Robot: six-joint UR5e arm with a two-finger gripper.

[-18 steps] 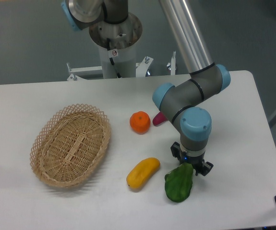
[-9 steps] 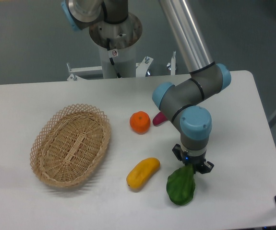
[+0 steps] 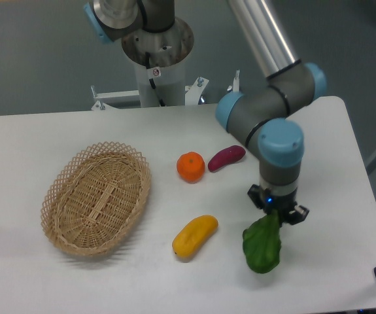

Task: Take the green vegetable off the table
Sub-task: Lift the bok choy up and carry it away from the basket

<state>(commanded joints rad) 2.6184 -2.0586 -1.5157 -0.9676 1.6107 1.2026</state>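
The white counter (image 3: pixel 57 140), flat and smooth with rounded corners, carries everything here, and toward its right front the arm reaches down with its claw (image 3: pixel 278 214) closed on the stalk end of the green vegetable (image 3: pixel 262 244). The dark leaf hangs below the claw, low over the counter near the front edge; whether its tip touches the surface cannot be told. To do the lift well, I judge a straight, slow rise best, keeping the squeeze steady, since the hold is on one narrow end (and the broad leaf could swing or slip out). The oval wicker basket (image 3: pixel 96 196), open-weave and shallow, lies well apart on the left. The yellow oblong fruit (image 3: pixel 195 235), glossy and curved, lies just left of the vegetable, apart from it. The purple sweet potato (image 3: pixel 226 157), tapered and smooth, lies beside the round orange (image 3: pixel 191 166), which has a faintly dimpled skin.
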